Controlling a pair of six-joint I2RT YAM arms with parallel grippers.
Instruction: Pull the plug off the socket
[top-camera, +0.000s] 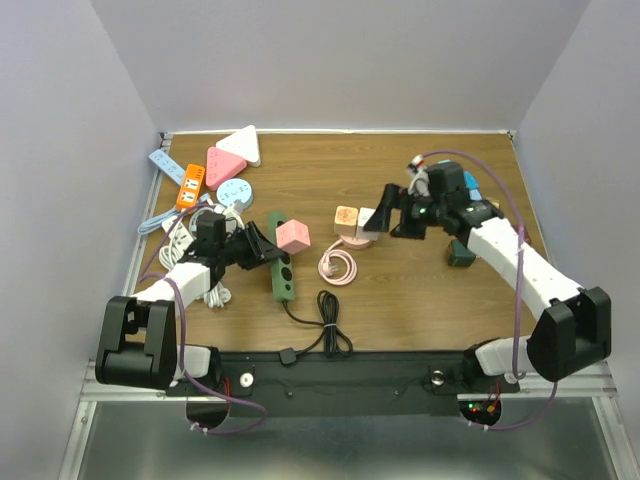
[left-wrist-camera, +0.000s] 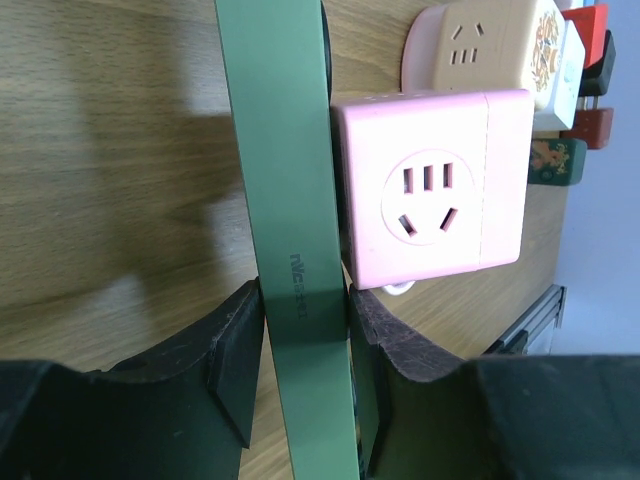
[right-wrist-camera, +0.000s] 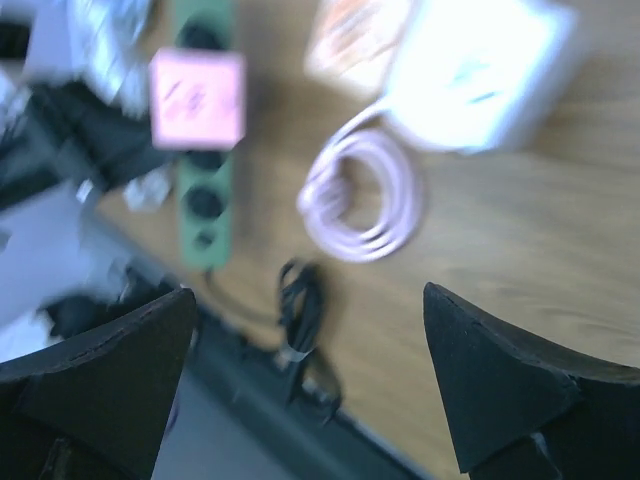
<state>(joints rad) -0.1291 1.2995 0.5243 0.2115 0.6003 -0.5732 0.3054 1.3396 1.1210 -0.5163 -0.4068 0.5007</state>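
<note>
Nearest the bases, the left end effector (left-wrist-camera: 305, 345) is clamped across the long dark-green plastic power strip (top-camera: 281, 268), pinning it to the wooden tabletop (top-camera: 420, 290). The pink cube-shaped plastic plug adapter (top-camera: 293, 235) sits partway along the strip, flush against it, so the pull itself looks not yet done. Farther out, the right end effector (right-wrist-camera: 308, 292) hangs with fingers spread wide and empty above a white plastic block (right-wrist-camera: 480, 70) and a coiled pale-pink cord (right-wrist-camera: 360, 195), well apart from the pink cube. What seems left: bring that arm over, grip the cube, draw it off.
</note>
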